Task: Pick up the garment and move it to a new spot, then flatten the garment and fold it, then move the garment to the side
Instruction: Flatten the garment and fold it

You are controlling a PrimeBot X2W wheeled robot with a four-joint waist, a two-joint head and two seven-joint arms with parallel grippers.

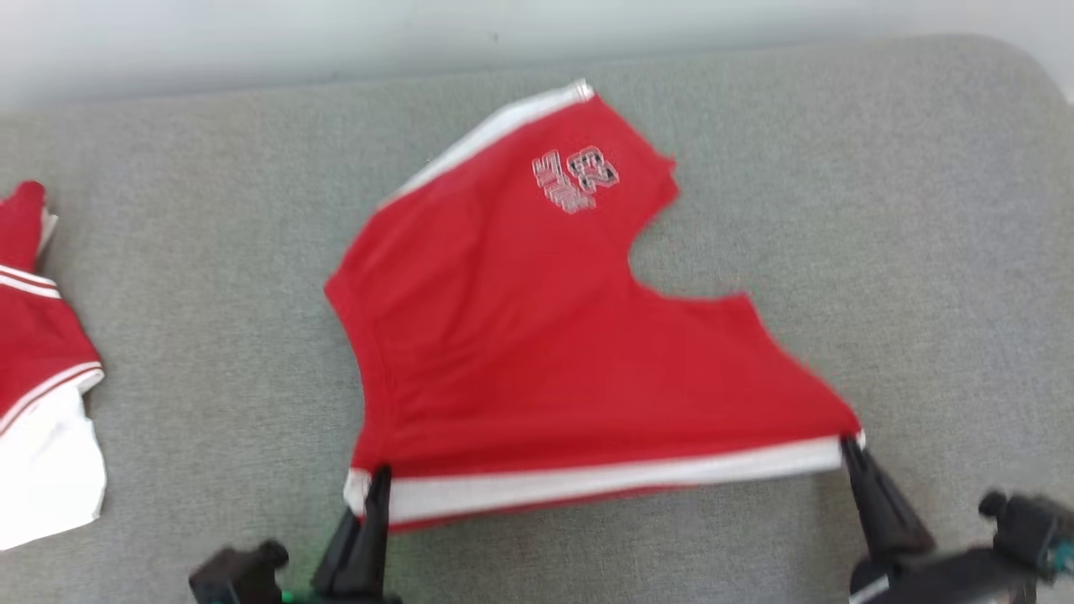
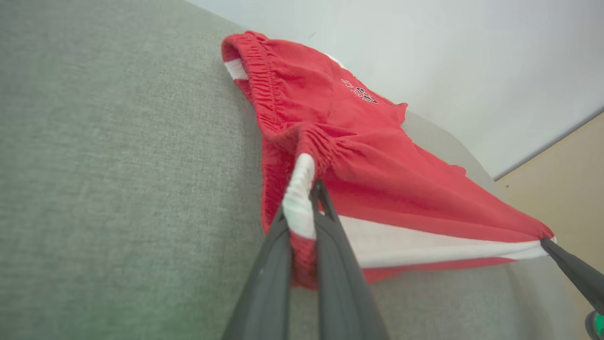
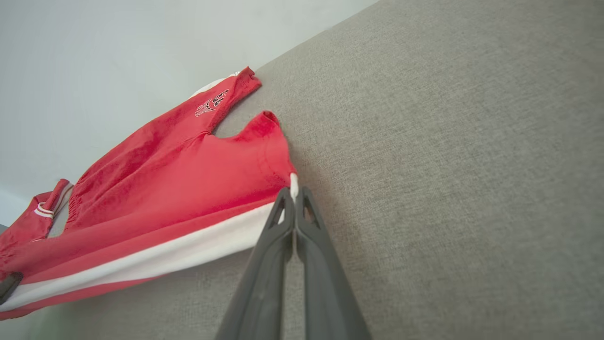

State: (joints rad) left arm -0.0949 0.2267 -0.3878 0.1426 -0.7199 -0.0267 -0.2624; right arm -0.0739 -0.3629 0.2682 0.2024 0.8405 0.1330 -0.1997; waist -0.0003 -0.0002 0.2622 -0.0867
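Right now the red shorts (image 1: 520, 335) lie spread in the middle of the gray cushion (image 1: 881, 210), with the side nearest the cushion's front edge lifted a little. The left gripper (image 1: 379, 482) is pinched tight on the waistband end of the white stripe (image 1: 604, 478). The right gripper (image 1: 849, 449) is pinched tight on the stripe's leg end, so the stripe is pulled straight between them over the cushion's front. This looks like the flattening part. To do it well, both grippers should hold the stripe tight and move together, at the same height over the cushion, so the cloth lands smooth with no bumps. Pulling too hard could make a corner slip out. Another red and white garment (image 1: 42, 377) sits at the cushion's left side, so the shorts should be kept away from it.
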